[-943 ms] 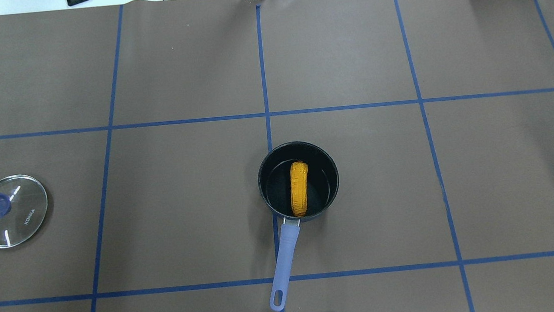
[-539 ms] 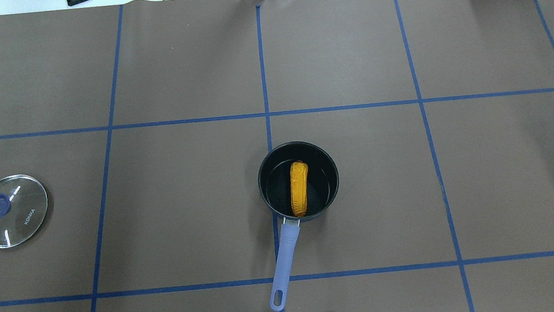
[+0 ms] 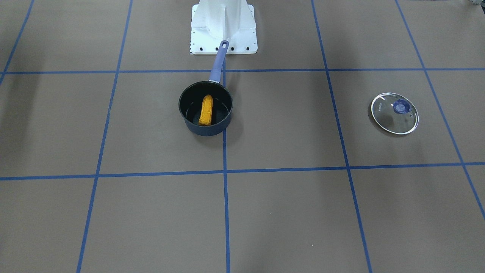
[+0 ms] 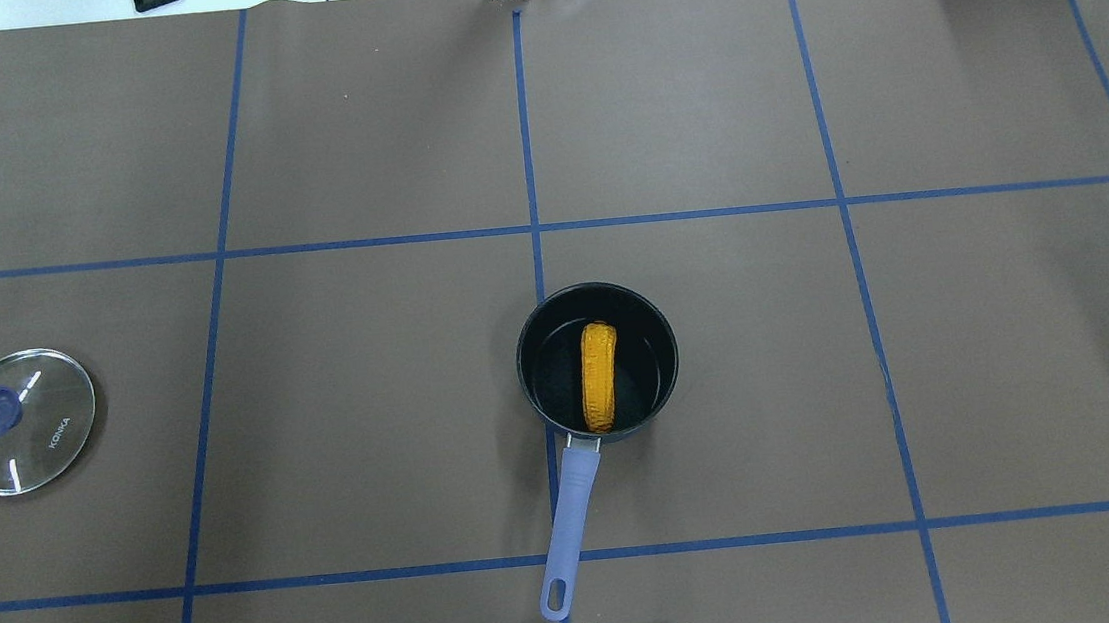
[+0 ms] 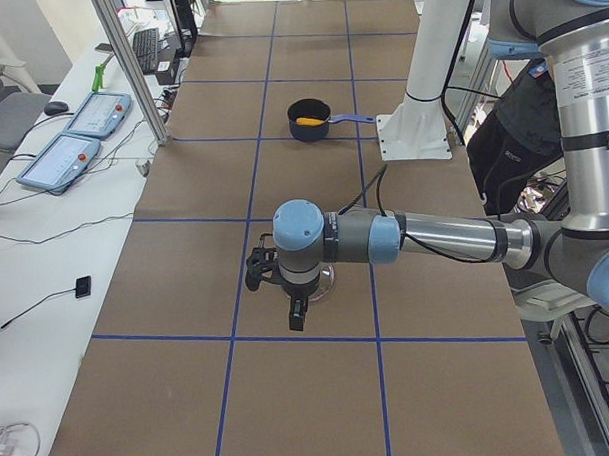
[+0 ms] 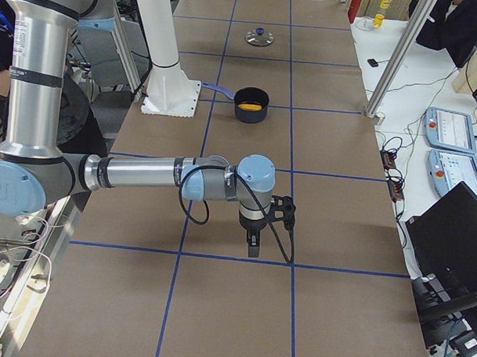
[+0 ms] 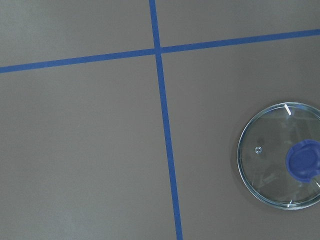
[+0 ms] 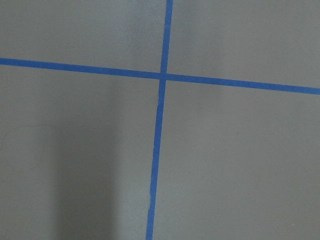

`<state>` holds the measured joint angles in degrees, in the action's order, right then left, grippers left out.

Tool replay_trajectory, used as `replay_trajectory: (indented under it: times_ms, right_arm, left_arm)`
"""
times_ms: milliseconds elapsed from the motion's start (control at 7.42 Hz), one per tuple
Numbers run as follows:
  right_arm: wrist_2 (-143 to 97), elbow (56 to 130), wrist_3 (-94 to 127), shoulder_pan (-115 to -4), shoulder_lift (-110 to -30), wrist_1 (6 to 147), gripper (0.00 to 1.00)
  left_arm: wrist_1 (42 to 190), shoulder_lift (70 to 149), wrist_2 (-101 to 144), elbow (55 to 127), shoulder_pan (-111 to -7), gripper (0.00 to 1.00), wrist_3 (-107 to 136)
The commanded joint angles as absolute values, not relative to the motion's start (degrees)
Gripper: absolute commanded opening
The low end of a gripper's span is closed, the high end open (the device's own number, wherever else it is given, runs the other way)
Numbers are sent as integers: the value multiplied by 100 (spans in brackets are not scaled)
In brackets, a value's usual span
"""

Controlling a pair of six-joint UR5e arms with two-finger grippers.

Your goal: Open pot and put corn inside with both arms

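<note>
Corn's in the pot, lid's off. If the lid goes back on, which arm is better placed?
Left. The lid lies on the robot's left side, and the left tool hangs close by it; its wrist view shows the lid. The right wrist view shows only taped table.

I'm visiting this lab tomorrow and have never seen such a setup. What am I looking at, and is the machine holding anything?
Two robot arms share a white base at a brown table taped into blue squares. Two cameras look down from above, two from the table's ends, and one rides on each wrist. The end views show the left arm and right arm stretched over the table; nothing shows in the left gripper or right gripper. A dark-blue pot stands open with the corn inside; its glass lid lies apart, on the robot's left side.
</note>
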<state>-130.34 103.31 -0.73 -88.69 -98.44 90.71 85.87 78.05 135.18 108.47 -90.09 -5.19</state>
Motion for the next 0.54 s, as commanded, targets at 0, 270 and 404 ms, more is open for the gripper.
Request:
replay_trajectory:
  times_ms: [0, 270, 404]
  right_arm:
    - [-13034, 10327, -70, -8851, -9844, 9070, 100]
    - [-13034, 10292, -70, -8842, -9852, 9070, 100]
    - [-13034, 10292, -70, -8842, -9853, 9079, 100]
  left_arm:
    - [8578, 7805, 13518, 10846, -9017, 99, -510]
    - [8578, 7805, 13482, 10846, -9009, 99, -501]
    - [8578, 7805, 13482, 10846, -9009, 99, -501]
